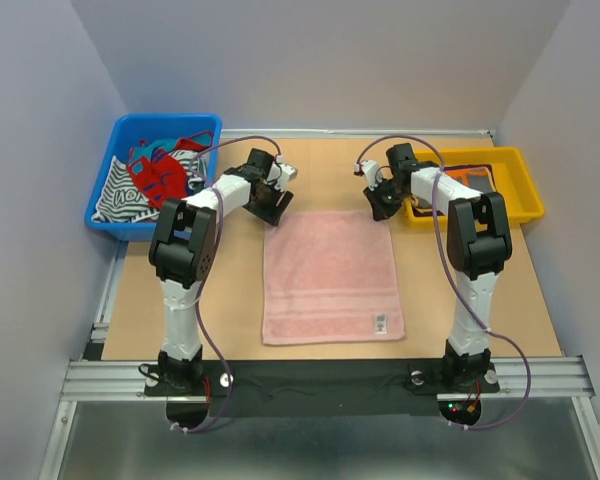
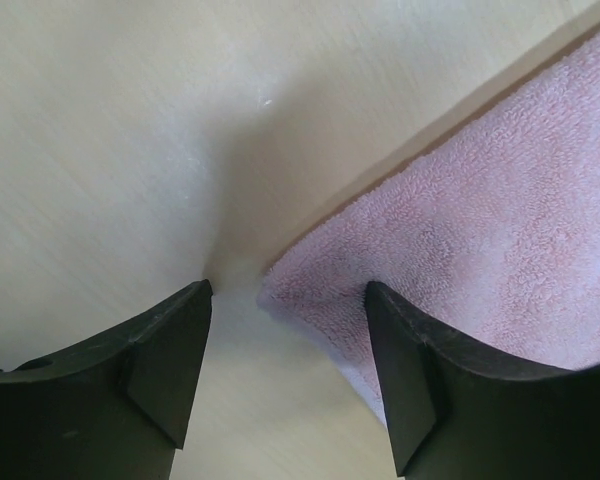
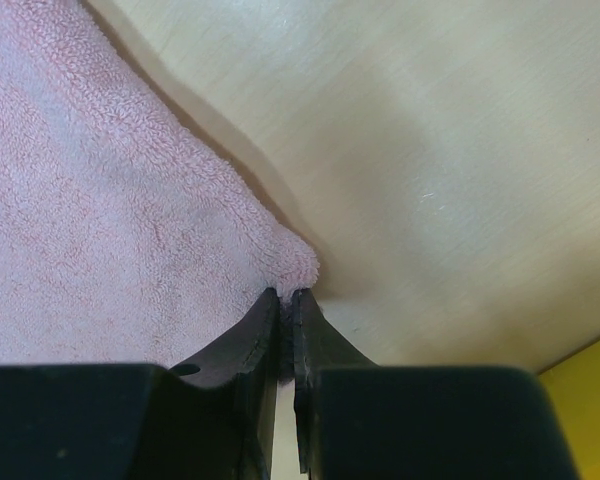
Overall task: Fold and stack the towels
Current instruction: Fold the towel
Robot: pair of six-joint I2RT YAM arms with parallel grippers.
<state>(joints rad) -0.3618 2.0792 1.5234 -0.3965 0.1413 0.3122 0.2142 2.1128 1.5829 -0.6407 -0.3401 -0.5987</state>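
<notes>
A pale pink towel [image 1: 330, 275] lies flat in the middle of the table, with its label near the front right corner. My left gripper [image 1: 271, 211] is down at the towel's far left corner. In the left wrist view the left gripper [image 2: 288, 290] is open and the pink towel's [image 2: 480, 210] corner lies between the two fingers, ungripped. My right gripper [image 1: 384, 209] is at the far right corner. The right wrist view shows the right gripper [image 3: 286, 293] shut on the tip of the pink towel [image 3: 110, 220], pinching it against the table.
A blue bin [image 1: 102, 186] at the far left holds several crumpled cloths: red, teal and black-and-white striped. At the far right, a yellow tray [image 1: 521, 196] holds a dark and orange cloth [image 1: 470, 178], partly hidden behind the right arm.
</notes>
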